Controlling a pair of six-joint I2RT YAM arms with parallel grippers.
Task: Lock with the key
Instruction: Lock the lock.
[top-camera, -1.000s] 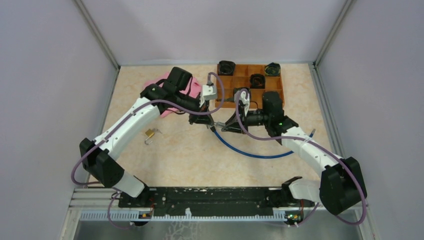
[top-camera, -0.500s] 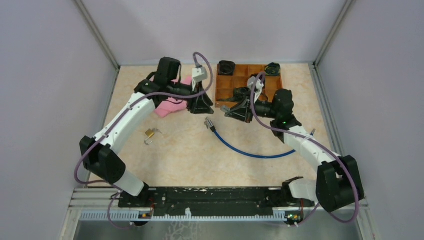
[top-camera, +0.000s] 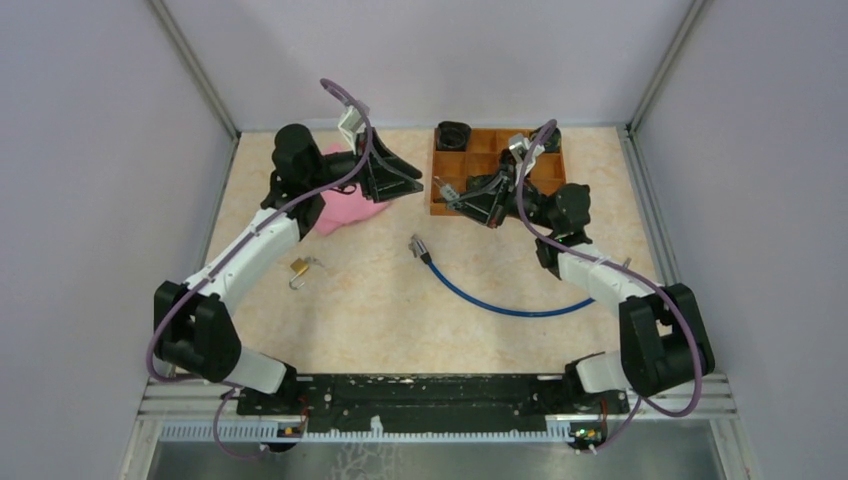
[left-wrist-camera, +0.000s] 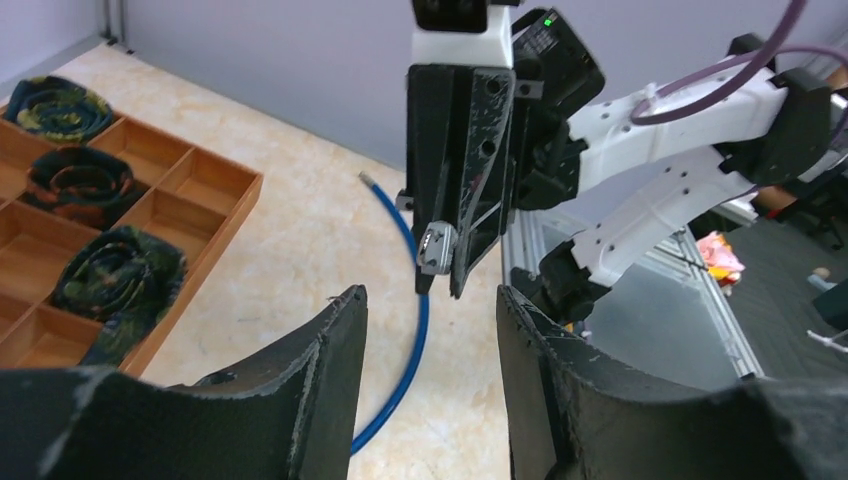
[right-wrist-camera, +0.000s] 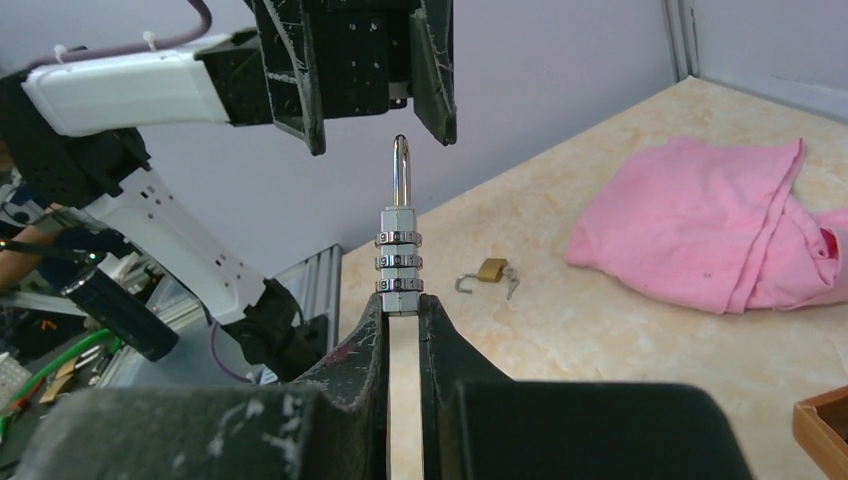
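Lower body of the combination lock (right-wrist-camera: 399, 262) buried between the fingers of the right gripper (right-wrist-camera: 402, 312); dial digits too small to read with confidence. Small brass padlock (right-wrist-camera: 489, 270) and key (right-wrist-camera: 512, 286) far back, too tiny for detail, mere specks from above. Pink cloth (right-wrist-camera: 700, 225) cut by the right edge of the right wrist view, partly covered by the left arm (top-camera: 250, 248) from above. Wooden tray (left-wrist-camera: 205, 185) and dark rolled items (left-wrist-camera: 120, 275) cropped at the left edge of the left wrist view. Blue cable (top-camera: 480, 301) partly behind the right gripper there, far end lost behind the right arm (top-camera: 600, 280) from above. Left gripper (left-wrist-camera: 430, 300) fingers cut by the bottom edge
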